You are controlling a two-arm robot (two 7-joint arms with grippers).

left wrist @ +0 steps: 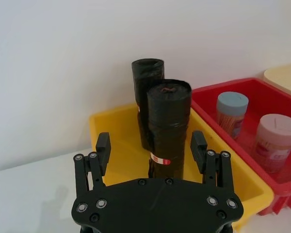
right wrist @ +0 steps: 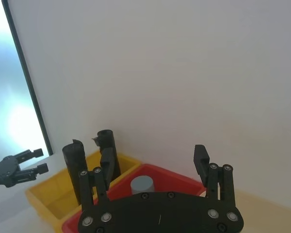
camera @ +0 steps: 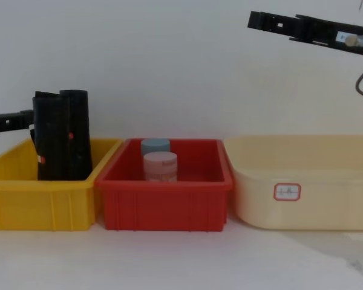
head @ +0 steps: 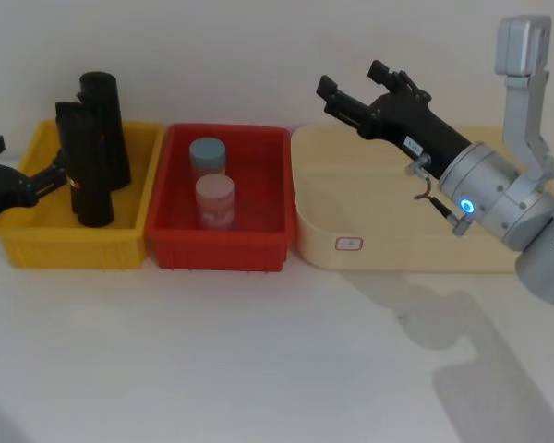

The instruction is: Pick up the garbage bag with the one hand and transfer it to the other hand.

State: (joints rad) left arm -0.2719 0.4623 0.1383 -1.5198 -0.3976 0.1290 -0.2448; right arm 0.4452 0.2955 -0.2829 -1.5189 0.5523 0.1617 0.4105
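Two black rolls stand upright in the yellow bin (head: pixel 65 249). The nearer one, the garbage bag (head: pixel 90 189) (left wrist: pixel 169 121) (camera: pixel 48 139), wears a white and red band low down. The second roll (head: pixel 106 120) (left wrist: pixel 146 77) stands just behind it, not touching it. My left gripper (head: pixel 26 159) (left wrist: pixel 151 141) (camera: pixel 9 121) is open at the bin's left side, level with the garbage bag, its fingers a little short of it. My right gripper (head: pixel 351 77) (right wrist: pixel 153 154) (camera: pixel 272 21) hangs open and holds nothing, high above the cream bin (head: pixel 397 249).
A red bin (head: pixel 217 254) between the yellow and cream bins holds a blue-lidded jar (head: pixel 207 152) and a pink-lidded jar (head: pixel 214 198). A white wall stands close behind the bins. Bare white table lies in front of them.
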